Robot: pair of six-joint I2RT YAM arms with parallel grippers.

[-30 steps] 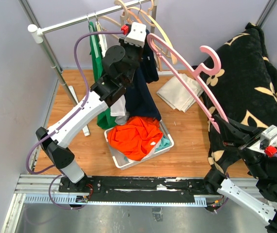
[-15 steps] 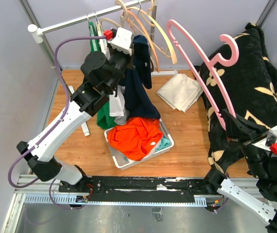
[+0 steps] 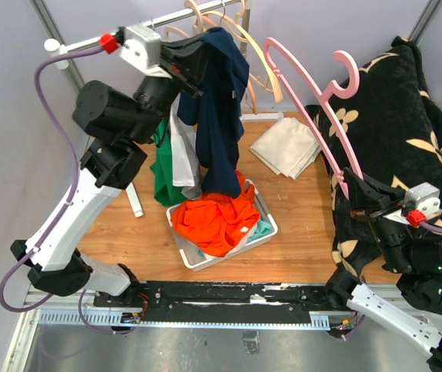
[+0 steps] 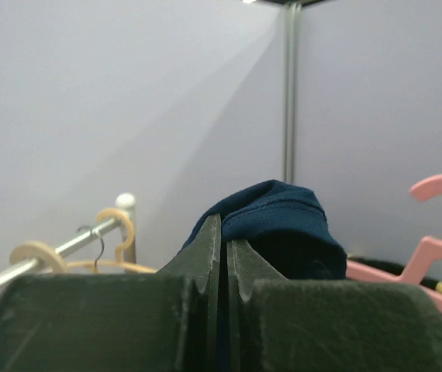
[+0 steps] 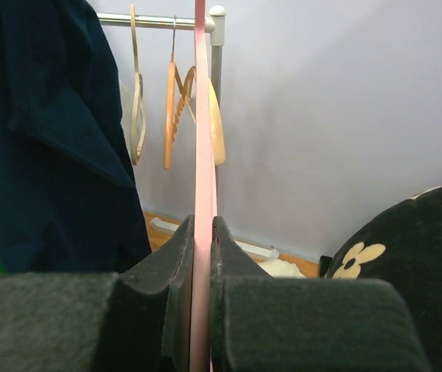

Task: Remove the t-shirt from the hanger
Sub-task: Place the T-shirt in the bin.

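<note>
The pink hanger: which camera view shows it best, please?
Top external view: the pink hanger shows nearly whole there, hook included. The right wrist view sees it edge-on, a thin strip; the left wrist view catches only a blurred part at its right edge.

- Left gripper (image 3: pixel 198 66): from above, my fingertips are lost in the folds of the t-shirt (image 3: pixel 219 116).
- T-shirt, left wrist view: only one bunched fold shows; my own fingers hide the rest.
- Pink hanger (image 5: pixel 201 116): edge-on, with the hook cut off by the top edge.
- Wooden hangers (image 4: pixel 31 253): fairly sharp.
- Right arm (image 3: pixel 426 256): runs off the bottom-right corner.
- Green garment (image 3: pixel 159 174): mostly behind my left arm.
</note>
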